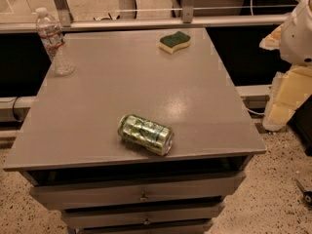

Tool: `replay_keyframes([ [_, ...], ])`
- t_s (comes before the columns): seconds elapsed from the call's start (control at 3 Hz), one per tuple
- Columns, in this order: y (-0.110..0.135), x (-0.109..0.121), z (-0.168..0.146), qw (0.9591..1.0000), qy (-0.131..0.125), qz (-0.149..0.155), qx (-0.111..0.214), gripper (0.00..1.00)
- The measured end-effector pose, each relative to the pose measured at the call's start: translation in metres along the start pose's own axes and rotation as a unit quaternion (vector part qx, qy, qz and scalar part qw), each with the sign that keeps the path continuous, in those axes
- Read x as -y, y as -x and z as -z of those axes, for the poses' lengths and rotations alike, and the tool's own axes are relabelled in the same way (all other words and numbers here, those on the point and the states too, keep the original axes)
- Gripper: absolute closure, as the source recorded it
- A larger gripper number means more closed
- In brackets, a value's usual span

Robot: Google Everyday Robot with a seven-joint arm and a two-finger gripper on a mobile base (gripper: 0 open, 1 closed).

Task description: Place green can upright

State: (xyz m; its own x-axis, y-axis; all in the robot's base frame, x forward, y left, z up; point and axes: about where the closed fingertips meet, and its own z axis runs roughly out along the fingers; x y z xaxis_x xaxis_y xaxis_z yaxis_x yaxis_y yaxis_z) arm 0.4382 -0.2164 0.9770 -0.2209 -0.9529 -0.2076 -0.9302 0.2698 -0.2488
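The green can [145, 134] lies on its side near the front edge of the grey table [126, 82], a little right of centre. Its body is shiny green with pale mottled print, and one silver end faces front-right. My gripper is in view, open. It and a white rounded part of my arm [298, 33] show at the right edge, beyond the table and well away from the can.
A clear plastic water bottle [52, 42] stands upright at the table's back left corner. A green-and-yellow sponge [175, 41] lies at the back right. Drawers [141, 194] sit below the tabletop. The pale foam-like blocks [285, 99] to the right are my gripper.
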Motion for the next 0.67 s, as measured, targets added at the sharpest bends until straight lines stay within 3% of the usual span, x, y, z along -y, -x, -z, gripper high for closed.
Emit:
replay_keyframes([
  [0.67, 0.0045, 0.0022, 0.0, 0.9999, 0.004, 0.004, 0.013, 0.0],
])
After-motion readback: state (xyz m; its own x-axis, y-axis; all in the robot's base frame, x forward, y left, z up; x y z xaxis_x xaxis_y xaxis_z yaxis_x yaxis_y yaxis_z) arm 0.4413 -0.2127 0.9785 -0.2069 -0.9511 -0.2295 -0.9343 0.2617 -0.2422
